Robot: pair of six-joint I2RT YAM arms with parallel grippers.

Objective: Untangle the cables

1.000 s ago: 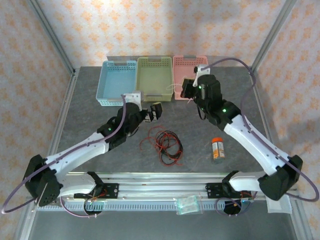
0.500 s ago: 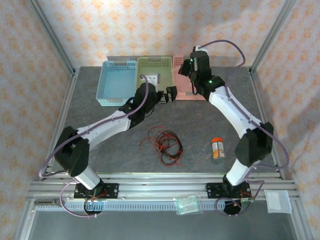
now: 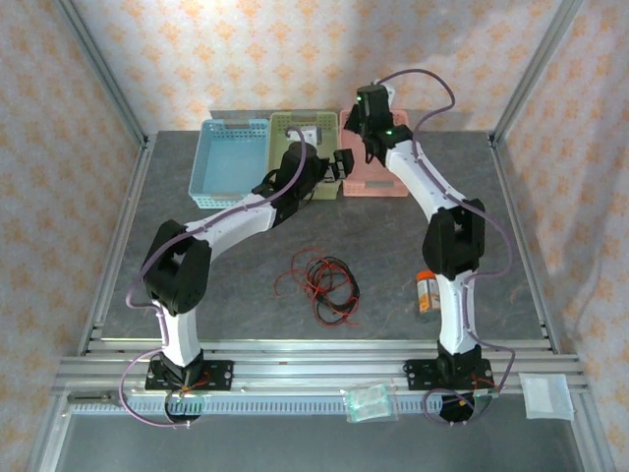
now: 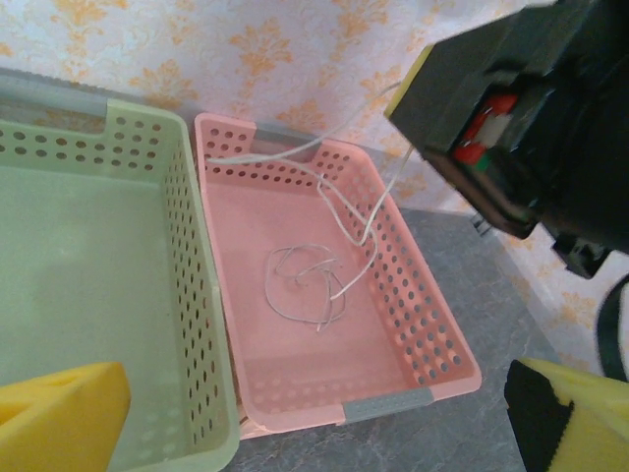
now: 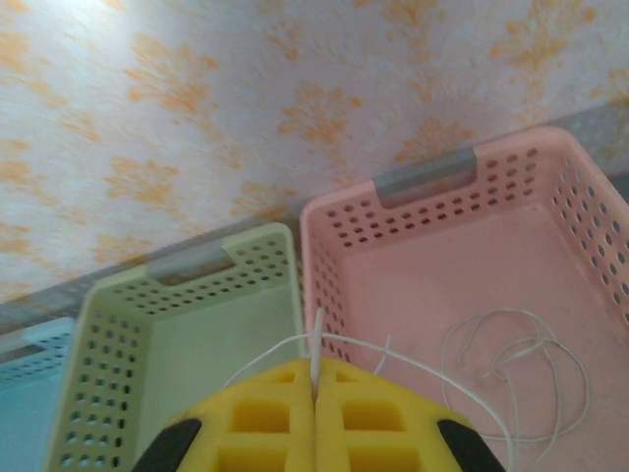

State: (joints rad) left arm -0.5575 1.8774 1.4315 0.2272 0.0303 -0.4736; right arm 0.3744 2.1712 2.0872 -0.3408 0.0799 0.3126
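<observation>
Right gripper (image 5: 314,379) clamped tight on the pale cable (image 5: 316,339), pads pressed together with the strand pinched between them, held above the pink basket (image 4: 418,305); from the grip the wire dropped over the basket's back rim and ended in a loose coil on the basket floor. Left gripper (image 4: 314,423) spread wide and holding nothing, hovering near the front of the green basket (image 4: 187,246) and the pink one.

Red and black cables (image 3: 324,280) lay in a tangled heap of overlapping loops at the middle of the table (image 3: 246,305), well apart from both grippers; judged not yet separated.

Handling, as a judgement: all the wires string-thin, very light, limp; they would drape and follow any pull, and a loop dragged through its neighbours would likely snag and carry the heap along. Thin strands lying flat on the table would be hard to pinch, so best to take one where a loop arches up or at a free end on the outside of the heap. Pale cable looked ready to be let go into the pink basket; watch that the strand did not cling to the pads.
</observation>
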